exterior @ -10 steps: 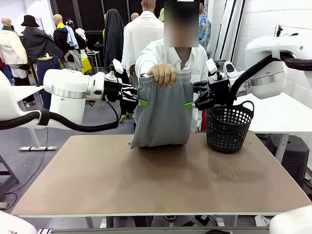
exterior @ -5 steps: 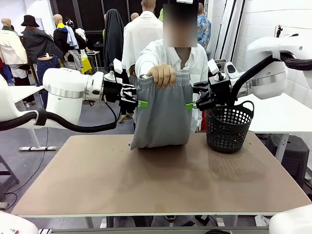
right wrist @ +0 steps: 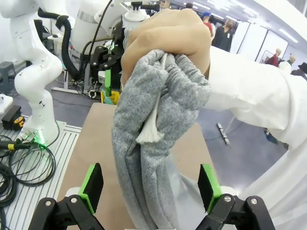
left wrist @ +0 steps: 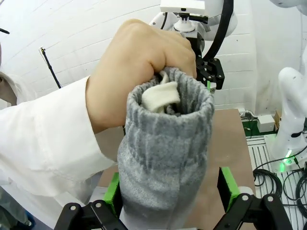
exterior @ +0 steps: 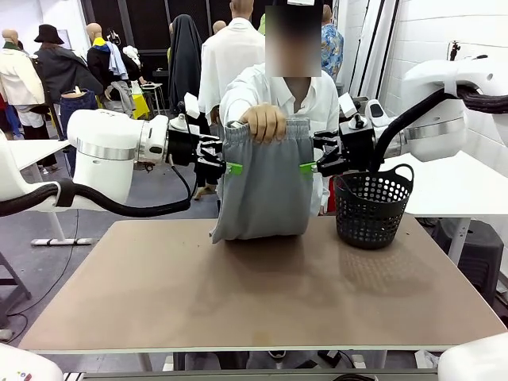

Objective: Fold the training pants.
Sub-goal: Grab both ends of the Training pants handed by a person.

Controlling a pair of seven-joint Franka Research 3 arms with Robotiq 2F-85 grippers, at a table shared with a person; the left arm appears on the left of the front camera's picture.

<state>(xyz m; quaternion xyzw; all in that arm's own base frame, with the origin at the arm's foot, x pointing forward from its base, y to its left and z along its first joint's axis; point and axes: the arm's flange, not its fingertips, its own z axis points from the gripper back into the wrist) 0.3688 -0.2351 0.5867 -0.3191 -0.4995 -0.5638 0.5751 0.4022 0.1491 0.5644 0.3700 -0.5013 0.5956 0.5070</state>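
A person's hand [exterior: 264, 123] grips the training pants [exterior: 262, 186] by the gathered waistband and holds them up, bunched into a narrow hanging bundle. The lower end of the bundle hangs above the table [exterior: 254, 294], just to the robot's left of the black mesh basket [exterior: 371, 208]. Held this way, the cloth hangs straight and both side edges are offered to the arms – it looks like a handover, with the person carrying the weight until the robot has a grip.

The right gripper [exterior: 308, 168] sits between the pants and the basket, above the basket's rim, at the near edge of the cloth below the waistband. The left gripper [exterior: 230, 168] is at the edge of the pants away from the basket, at about the same height. Both point inward at the cloth.

In the left wrist view, the grey jersey [left wrist: 165, 158] rises between the two green pads [left wrist: 112, 191], with the jaws spread wide and a gap on either side. The right wrist view shows the same: the pads [right wrist: 91, 187] stand well apart around the hanging folds [right wrist: 153, 143], and the pale drawstring [right wrist: 152, 129] dangles from the person's fist [right wrist: 168, 38]. Neither gripper has closed on anything – the pants lie inside both open jaws but, as far as I can judge, are not pinched.
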